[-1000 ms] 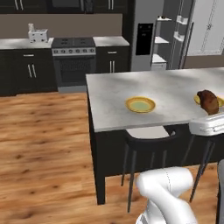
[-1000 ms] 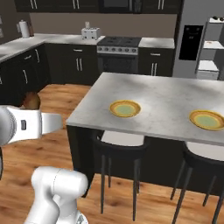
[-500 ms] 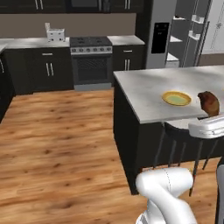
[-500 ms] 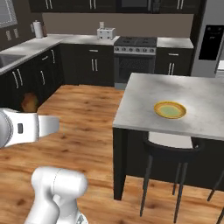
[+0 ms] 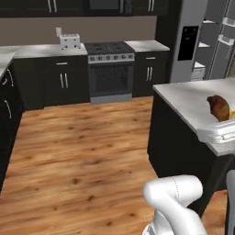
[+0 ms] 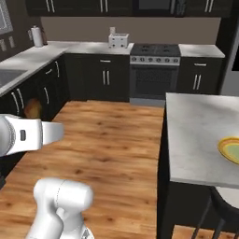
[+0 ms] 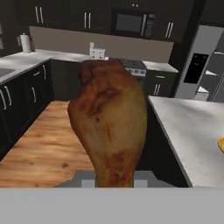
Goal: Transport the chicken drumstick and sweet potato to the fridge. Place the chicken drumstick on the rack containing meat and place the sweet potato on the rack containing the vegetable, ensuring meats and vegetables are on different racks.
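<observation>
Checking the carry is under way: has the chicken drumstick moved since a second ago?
Yes. Carried with the driving base, the chicken drumstick is now closer to the island's left edge.

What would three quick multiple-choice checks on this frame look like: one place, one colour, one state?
1. Where does the toaster stand?
A. on the back counter beside the stove
B. on the island counter
C. on the floor

2. What colour is the plate on the island?
A. blue
B. yellow
C. black

3. What is the gripper doing?
A. open over the island
B. shut on nothing
C. shut on the chicken drumstick

Answers: 1 A, it sits left of the burners in the right base view. 2 B, the rim is yellow. 3 C, the drumstick rises from between the fingertips in the hand view.
</observation>
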